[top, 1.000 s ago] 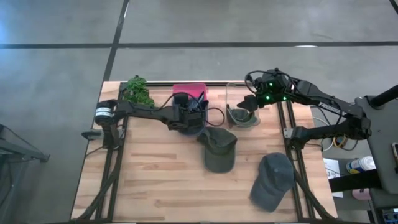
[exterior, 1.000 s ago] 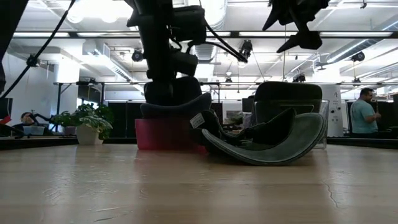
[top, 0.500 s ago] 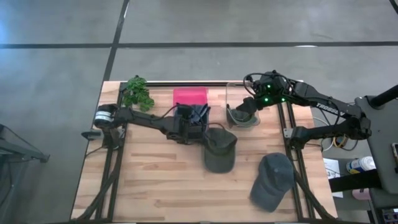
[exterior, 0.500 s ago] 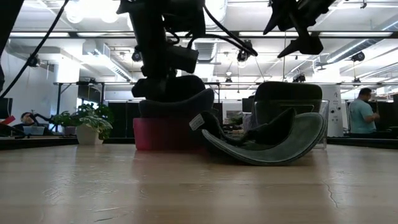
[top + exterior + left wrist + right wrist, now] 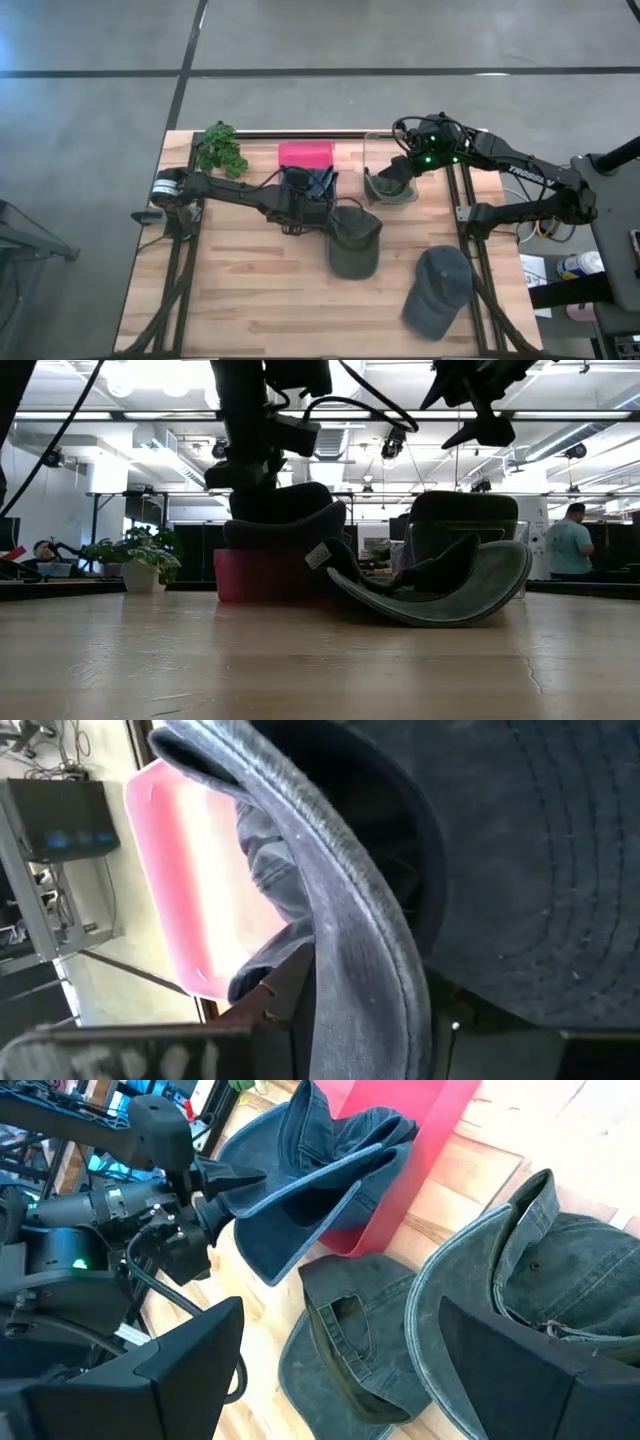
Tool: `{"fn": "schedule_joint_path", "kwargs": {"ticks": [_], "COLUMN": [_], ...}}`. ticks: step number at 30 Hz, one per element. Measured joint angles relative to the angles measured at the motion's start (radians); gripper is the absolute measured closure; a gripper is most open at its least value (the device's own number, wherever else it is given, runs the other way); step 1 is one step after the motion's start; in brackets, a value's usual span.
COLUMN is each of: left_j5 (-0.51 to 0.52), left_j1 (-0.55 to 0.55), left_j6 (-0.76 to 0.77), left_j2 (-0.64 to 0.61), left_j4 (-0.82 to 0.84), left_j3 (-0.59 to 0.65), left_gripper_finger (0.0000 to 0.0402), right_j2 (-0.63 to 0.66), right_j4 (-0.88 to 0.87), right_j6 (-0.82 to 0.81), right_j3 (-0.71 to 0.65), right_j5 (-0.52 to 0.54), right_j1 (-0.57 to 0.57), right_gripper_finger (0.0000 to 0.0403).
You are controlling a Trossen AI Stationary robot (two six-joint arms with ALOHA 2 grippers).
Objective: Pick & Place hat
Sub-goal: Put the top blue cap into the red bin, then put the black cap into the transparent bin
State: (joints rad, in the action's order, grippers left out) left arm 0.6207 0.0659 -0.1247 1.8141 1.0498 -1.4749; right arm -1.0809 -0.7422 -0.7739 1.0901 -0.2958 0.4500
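1. A bin [image 5: 305,154] sits at the counter's [image 5: 240,290] upper middle, a plant [image 5: 221,147] to its left.
2. One hat [image 5: 318,183] hangs over the bin's front.
3. Three more hats lie right of it: upper right [image 5: 390,186], centre [image 5: 354,238], lower right [image 5: 438,290].

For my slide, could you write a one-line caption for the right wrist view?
Left hand lets go of a blue cap on the red bin, two green hats nearby.
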Motion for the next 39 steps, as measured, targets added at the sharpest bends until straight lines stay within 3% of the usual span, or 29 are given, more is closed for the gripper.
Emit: {"fn": "schedule_joint_path", "kwargs": {"ticks": [6, 10, 18, 25, 31, 39], "left_j5": [-0.016, -0.072, -0.169, -0.119, -0.146, -0.168], "left_j1": [0.038, 0.068, 0.147, 0.15, 0.157, 0.268], "left_j6": [0.091, 0.193, 0.241, 0.358, 0.437, 0.275], "left_j2": [-0.001, -0.001, -0.003, -0.075, -0.146, -0.175], "left_j4": [0.082, 0.121, 0.254, 0.257, 0.163, 0.05], "left_j3": [-0.051, -0.065, -0.107, -0.115, -0.104, -0.024], "left_gripper_finger": [0.0292, 0.0292, 0.0292, 0.0292, 0.0292, 0.0292], "right_j2": [0.0, 0.0, 0.0, 0.0, 0.001, 0.001], "right_j4": [0.0, 0.0, 0.0, -0.004, -0.013, -0.01], "right_j6": [0.007, 0.008, 0.009, 0.007, -0.035, -0.173], "right_j3": [0.0, 0.0, 0.0, 0.0, -0.042, -0.18], "right_j5": [0.0, -0.001, -0.027, -0.066, -0.072, -0.068], "right_j1": [0.0, 0.0, 0.0, -0.007, -0.098, -0.309], "right_gripper_finger": [0.0074, 0.0074, 0.0074, 0.0074, 0.0074, 0.0074]}}
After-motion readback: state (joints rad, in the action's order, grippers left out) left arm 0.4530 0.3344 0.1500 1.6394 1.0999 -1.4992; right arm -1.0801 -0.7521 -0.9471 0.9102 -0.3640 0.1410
